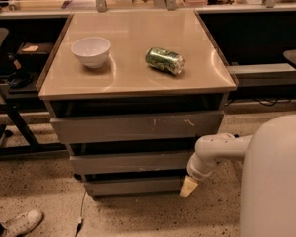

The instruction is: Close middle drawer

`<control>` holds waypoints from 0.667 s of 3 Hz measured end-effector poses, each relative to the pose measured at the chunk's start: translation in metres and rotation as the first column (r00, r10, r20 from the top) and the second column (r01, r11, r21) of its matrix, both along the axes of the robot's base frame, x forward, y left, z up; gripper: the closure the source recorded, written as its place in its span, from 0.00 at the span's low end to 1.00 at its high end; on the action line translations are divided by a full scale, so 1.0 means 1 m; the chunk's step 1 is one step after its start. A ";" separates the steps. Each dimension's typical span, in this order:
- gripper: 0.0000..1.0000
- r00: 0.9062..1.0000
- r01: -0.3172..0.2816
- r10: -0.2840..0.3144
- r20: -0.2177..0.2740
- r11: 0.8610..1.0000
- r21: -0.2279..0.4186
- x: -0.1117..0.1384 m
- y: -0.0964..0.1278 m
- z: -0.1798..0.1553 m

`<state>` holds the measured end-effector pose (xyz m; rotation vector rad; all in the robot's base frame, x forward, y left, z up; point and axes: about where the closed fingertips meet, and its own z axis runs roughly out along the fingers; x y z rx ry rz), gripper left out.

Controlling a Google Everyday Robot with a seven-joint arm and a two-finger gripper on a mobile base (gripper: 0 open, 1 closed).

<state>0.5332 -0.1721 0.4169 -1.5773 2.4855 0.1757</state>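
The middle drawer (130, 162) is a plain grey front in the cabinet under the tan tabletop (138, 80). It sits pushed in, about level with the fronts above and below, and none of its interior shows. My gripper (188, 187) hangs from the white arm (217, 152) at the cabinet's lower right corner. Its yellowish tip points down, beside the right end of the bottom drawer front (133, 185) and just below the middle drawer.
The taller top drawer front (138, 126) has yellowish scratches. A white bowl (91, 51) and a green can (165, 60) on its side lie on the tabletop. My white body (276, 181) fills the lower right. A shoe (19, 223) and a black frame (10, 117) are at left.
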 end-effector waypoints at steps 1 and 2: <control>0.42 1.000 0.000 0.000 0.000 1.000 0.000 0.000 0.000 0.000; 0.65 1.000 0.000 0.000 0.000 1.000 0.000 0.000 0.000 0.000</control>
